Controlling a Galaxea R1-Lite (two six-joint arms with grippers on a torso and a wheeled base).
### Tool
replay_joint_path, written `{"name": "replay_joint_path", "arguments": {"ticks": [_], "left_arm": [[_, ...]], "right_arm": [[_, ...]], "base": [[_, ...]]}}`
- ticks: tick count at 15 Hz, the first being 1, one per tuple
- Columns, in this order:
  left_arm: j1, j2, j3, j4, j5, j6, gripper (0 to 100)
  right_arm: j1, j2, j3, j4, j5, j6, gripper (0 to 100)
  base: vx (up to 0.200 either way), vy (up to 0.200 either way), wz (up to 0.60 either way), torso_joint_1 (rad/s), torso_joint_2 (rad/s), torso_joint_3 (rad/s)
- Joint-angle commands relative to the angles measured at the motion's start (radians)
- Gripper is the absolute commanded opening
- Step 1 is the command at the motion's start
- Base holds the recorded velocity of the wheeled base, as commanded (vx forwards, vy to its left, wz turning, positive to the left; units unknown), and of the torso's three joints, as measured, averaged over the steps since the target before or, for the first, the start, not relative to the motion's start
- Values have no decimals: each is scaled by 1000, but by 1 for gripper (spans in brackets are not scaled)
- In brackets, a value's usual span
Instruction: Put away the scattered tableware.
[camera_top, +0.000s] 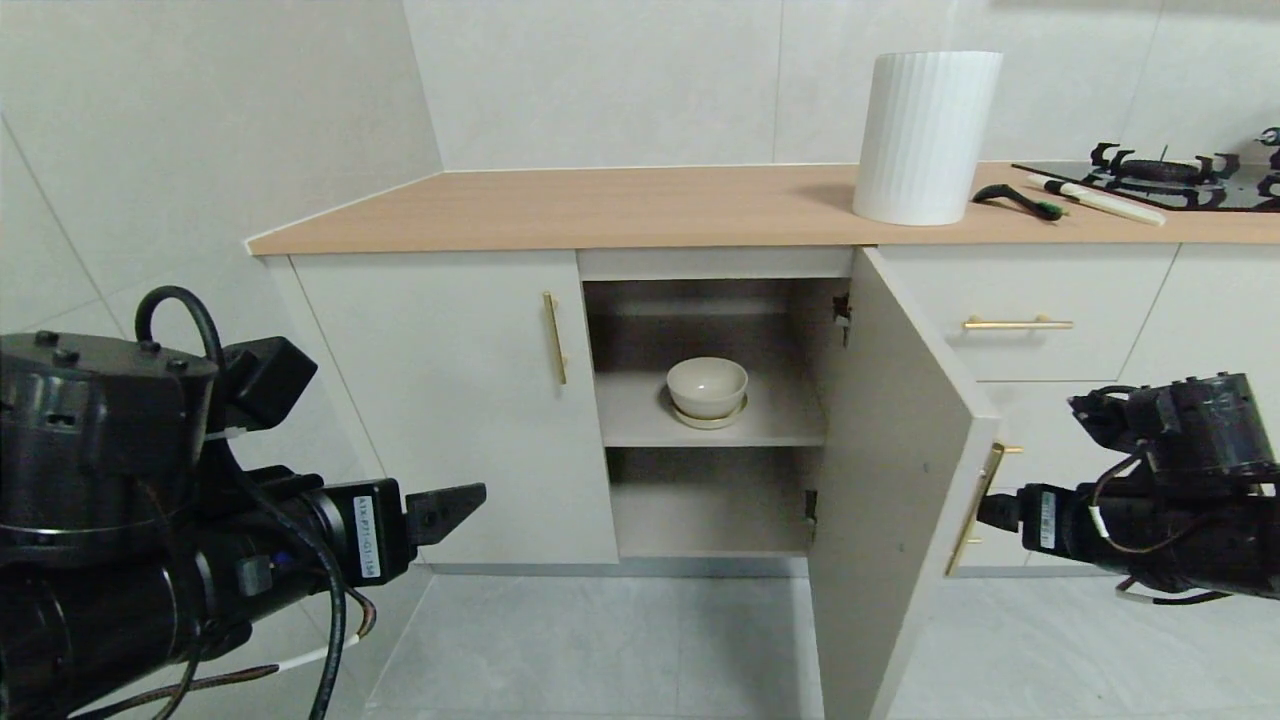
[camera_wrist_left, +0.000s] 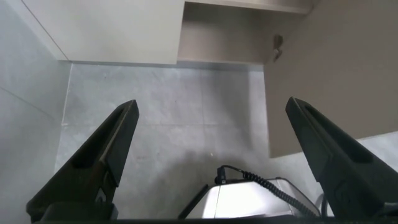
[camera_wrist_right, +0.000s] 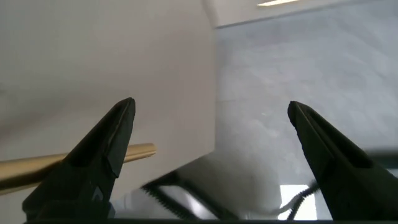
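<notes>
A: Where does the job stand?

B: Start with the cabinet (camera_top: 450, 400) under the wooden surface (camera_top: 600, 205). Its right-hand door (camera_top: 890, 480) hangs wide open. A tall ribbed container (camera_top: 925, 135) stands on the surface. Inside the cabinet, on the middle shelf (camera_top: 640, 420), a pale bowl (camera_top: 707, 385) sits upright on a small plate (camera_top: 706, 424). I judge that pair put away, so the step in hand looks like shutting the door.

A: And the arms?

B: The left gripper (camera_wrist_left: 211, 104) is low, out in front of the closed door. Its jaws are spread wide above the floor (camera_wrist_left: 174, 106) and hold nothing. The right gripper (camera_wrist_right: 211, 106) is at the open door's outer edge, also spread wide and empty. The end of the brass handle (camera_wrist_right: 74, 162) lies just beside one finger, not clamped.

A: Next move?

B: Probably a steady push or pull at that edge, following the door's arc until it meets the cabinet. After that, perhaps the two slim utensils (camera_top: 1100, 203) lying near the container, if they count as tableware.
</notes>
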Motion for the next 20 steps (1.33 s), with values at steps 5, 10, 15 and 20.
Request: {"name": "replay_joint_path", "arguments": {"ticks": [5,10,15,20], "left_arm": [[4,4,-1,0,0,1,100],[4,7,0,-2,0,2,100],[4,10,2,-2,0,6,100],[1,21,2,-2,2,6,100]], "right_arm": [[257,214,-186,0,-2,1,100],[271,334,-306,-37,1,0,100],[264,387,-342,-132,-4,-6,100],[264,423,-345,-189,-7,1,100]], "base": [[0,0,0,0,0,0],[0,0,0,0,0,0],[0,0,0,0,0,0],[0,0,0,0,0,0]]}}
